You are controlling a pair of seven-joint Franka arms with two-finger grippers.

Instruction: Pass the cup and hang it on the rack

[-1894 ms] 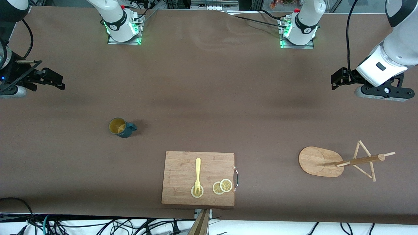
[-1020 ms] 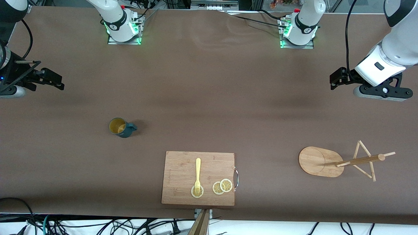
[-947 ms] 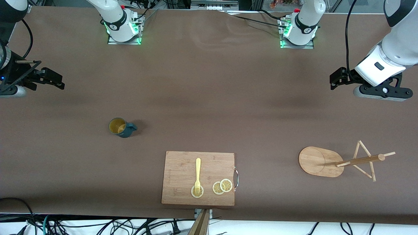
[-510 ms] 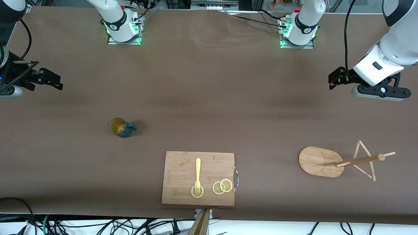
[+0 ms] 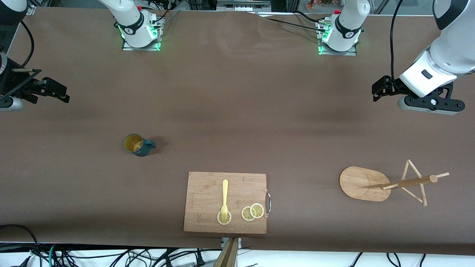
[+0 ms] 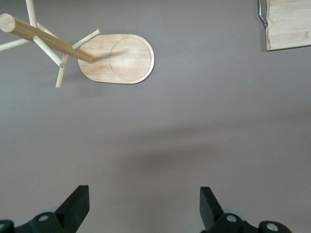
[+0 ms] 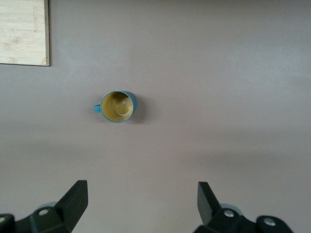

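The dark teal cup (image 5: 138,144) stands upright on the brown table toward the right arm's end, its tan inside showing; the right wrist view looks down on the cup (image 7: 118,107). The wooden rack (image 5: 362,183) stands toward the left arm's end, with its pole and pegs rising from an oval base; the rack (image 6: 121,58) also shows in the left wrist view. My right gripper (image 5: 59,92) (image 7: 142,187) hangs open and empty over the table's end, well apart from the cup. My left gripper (image 5: 376,91) (image 6: 144,191) hangs open and empty over bare table, apart from the rack.
A bamboo cutting board (image 5: 207,200) lies near the table's front edge between cup and rack. It carries a yellow fork (image 5: 224,196) and lemon slices (image 5: 252,212). Its corners show in both wrist views (image 6: 291,24) (image 7: 24,31). Cables hang below the front edge.
The right gripper has drifted slightly toward its end of the table, and the left gripper slightly toward the table's middle. Cup and rack have not moved.
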